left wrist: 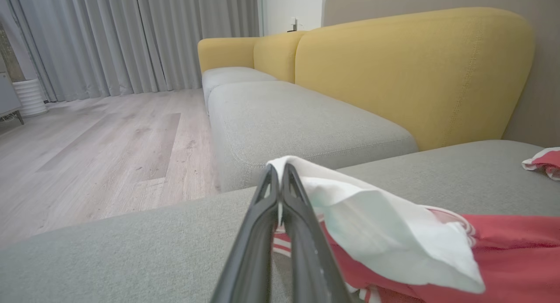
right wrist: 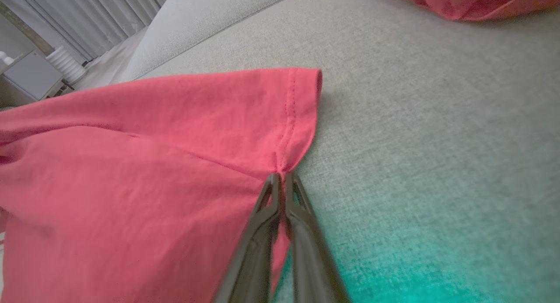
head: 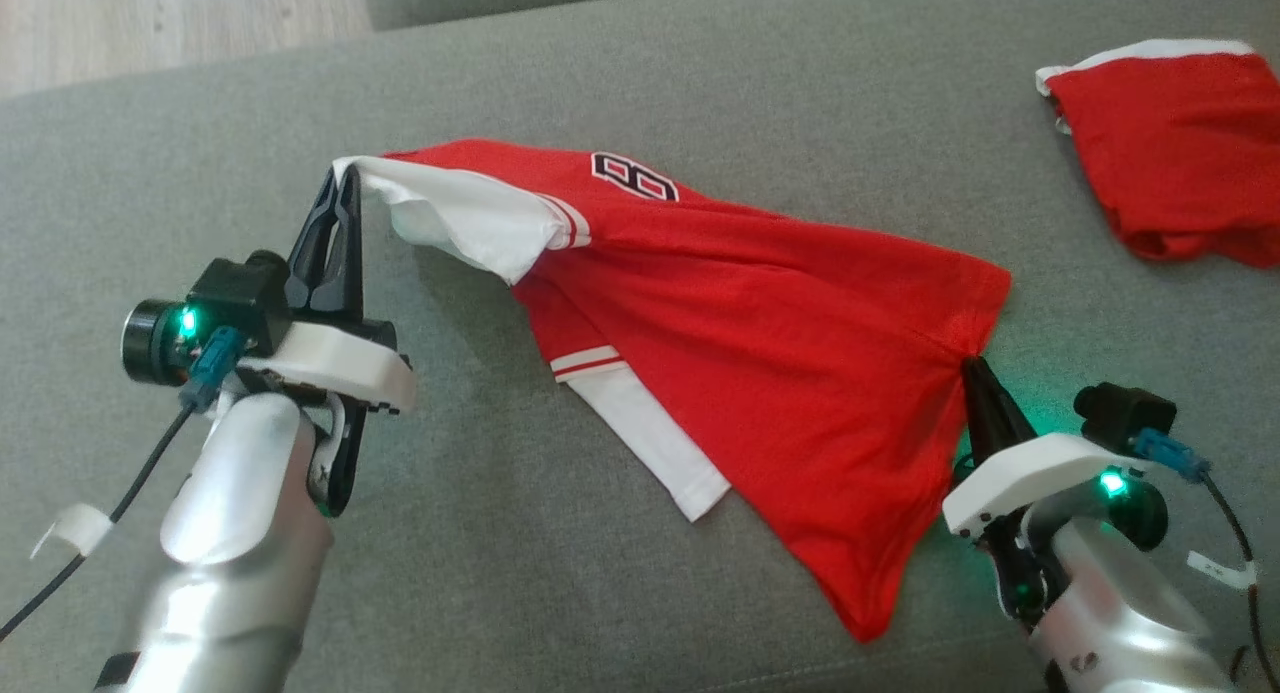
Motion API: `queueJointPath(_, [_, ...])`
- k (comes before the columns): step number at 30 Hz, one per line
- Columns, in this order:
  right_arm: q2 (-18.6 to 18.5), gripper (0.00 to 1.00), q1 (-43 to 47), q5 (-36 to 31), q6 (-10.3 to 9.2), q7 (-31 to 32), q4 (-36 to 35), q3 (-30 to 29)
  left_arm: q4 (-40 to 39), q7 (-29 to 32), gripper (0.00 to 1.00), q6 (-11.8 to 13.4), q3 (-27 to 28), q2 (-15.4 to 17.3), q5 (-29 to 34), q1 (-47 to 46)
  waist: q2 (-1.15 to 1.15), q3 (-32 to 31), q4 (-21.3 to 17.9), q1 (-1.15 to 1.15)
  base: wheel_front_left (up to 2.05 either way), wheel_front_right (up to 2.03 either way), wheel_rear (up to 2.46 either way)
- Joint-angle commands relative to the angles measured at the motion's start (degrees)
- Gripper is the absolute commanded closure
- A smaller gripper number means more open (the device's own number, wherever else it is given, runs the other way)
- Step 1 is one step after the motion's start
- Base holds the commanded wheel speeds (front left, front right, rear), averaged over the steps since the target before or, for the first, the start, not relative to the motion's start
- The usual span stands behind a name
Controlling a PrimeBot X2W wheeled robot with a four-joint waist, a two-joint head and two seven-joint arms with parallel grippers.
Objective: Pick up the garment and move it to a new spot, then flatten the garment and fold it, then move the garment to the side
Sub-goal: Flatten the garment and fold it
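R gripper (head: pixel 968 365): fingers pinched tight on hem of red garment (head: pixel 760 313), lower right.
L gripper (head: pixel 345 178): clamped on white sleeve (head: pixel 460 218) edge, held up off grey cushion (head: pixel 600 73).
Garment stretched btwn the two, mid-cushion, lower part draped on it.
Far right: 2nd red cloth (head: pixel 1180 143), well apart.
Beyond: yellow backrest (left wrist: pixel 411 71), wood floor (left wrist: pixel 109 137).

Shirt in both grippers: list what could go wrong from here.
1. The left gripper pinches only the tip of the white sleeve, and the right gripper only a bit of hem; a pull may slip either.
2. The shirt hangs twisted, its lower sleeve partly beneath, so it may land creased.
3. Moving right could snag the other red garment on the couch.
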Motion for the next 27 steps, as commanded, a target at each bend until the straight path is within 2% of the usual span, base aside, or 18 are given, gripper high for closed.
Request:
queueJointPath(1, [-1.15,1.0,-0.31,0.19,0.39,-0.33,-1.58,1.06,-1.99,-0.28,1.0,-0.41,2.01,1.46,0.39,-1.55,0.0,-1.1,-0.03,0.0,0.0,0.0,0.0])
queueJointPath(7, [-4.03,1.0,0.34,-3.4,0.39,-0.35,-7.98,-3.32,-4.48,-0.28,1.0,-1.09,2.79,1.42,0.68,-1.34,0.0,-4.53,0.17,0.0,0.0,0.0,0.0])
queueJointPath(15, [-9.34,1.0,1.39,-11.65,0.39,-0.36,-21.72,-10.82,-11.64,-0.28,1.0,-3.95,3.34,1.16,0.18,-3.84,0.0,-12.13,1.49,0.0,0.0,0.0,0.0])
queueJointPath(21, [-12.55,1.0,0.55,-16.09,0.39,0.46,-33.32,-14.78,-18.83,0.86,1.0,-5.43,3.39,1.09,-2.35,-10.74,0.0,-15.18,2.67,0.0,0.0,0.0,0.0])
queueJointPath(27, [-15.26,1.0,-4.61,-19.83,0.39,7.03,-43.5,-16.38,-23.53,4.15,1.0,-5.79,3.42,0.79,-3.64,-20.59,0.0,-15.75,4.15,0.0,0.0,0.0,0.0])
